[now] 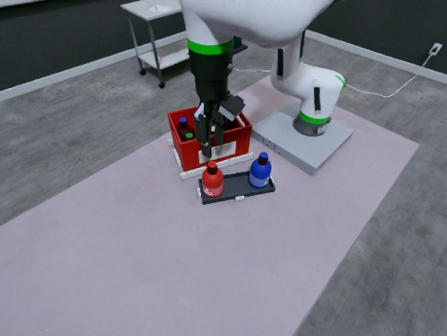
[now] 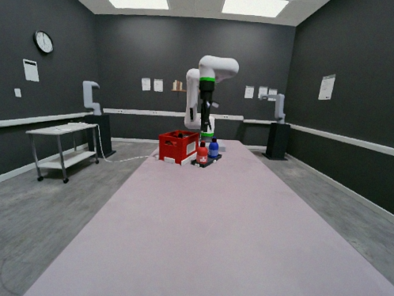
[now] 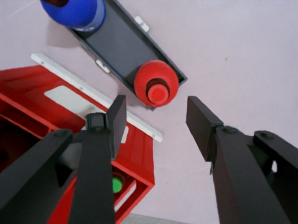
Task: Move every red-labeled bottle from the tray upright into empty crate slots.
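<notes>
A red-labeled bottle with a red cap stands upright at the left end of the dark tray. A blue bottle stands at the tray's right end. The red crate sits just behind the tray and holds several bottles, among them a blue-capped one and a green-capped one. My gripper hangs point-down over the crate's front edge, above the red bottle. In the wrist view the fingers stand open and empty, with the red bottle below and slightly ahead of them, apart from both fingers.
My base plate lies to the right behind the tray. A metal cart stands at the back left, off the mat. White rails edge the crate's foot. A cable runs across the floor at the back right.
</notes>
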Robot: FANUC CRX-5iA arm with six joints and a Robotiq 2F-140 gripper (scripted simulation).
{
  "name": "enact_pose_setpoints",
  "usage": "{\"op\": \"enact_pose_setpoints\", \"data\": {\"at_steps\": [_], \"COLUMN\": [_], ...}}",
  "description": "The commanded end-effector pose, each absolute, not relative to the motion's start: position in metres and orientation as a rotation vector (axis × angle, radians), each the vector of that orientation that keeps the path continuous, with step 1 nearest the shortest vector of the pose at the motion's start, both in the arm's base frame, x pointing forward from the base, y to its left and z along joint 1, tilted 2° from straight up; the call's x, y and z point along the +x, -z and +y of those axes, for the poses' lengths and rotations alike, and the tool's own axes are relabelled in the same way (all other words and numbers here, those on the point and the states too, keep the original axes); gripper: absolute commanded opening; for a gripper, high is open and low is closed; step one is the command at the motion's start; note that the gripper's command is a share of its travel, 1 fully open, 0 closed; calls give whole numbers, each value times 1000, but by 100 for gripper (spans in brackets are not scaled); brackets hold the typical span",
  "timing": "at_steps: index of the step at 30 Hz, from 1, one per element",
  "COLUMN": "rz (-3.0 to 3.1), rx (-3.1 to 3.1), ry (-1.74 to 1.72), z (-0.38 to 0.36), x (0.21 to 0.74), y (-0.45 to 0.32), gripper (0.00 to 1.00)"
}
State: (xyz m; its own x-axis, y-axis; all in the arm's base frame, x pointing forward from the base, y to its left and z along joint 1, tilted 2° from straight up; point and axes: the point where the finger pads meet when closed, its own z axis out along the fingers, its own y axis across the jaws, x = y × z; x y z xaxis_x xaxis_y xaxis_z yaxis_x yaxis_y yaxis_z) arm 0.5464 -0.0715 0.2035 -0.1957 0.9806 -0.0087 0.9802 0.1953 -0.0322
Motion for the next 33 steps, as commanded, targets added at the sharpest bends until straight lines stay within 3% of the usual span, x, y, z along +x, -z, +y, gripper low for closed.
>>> {"op": "enact_pose_setpoints", "data": {"at_steps": [1,33], "rz": [-2420,-2419], "rx": [-1985,-1985], "ry": [-46,-46], "z": [-72,-72], "x": [547,547], "y": [-205,-188], "gripper": [44,44]}}
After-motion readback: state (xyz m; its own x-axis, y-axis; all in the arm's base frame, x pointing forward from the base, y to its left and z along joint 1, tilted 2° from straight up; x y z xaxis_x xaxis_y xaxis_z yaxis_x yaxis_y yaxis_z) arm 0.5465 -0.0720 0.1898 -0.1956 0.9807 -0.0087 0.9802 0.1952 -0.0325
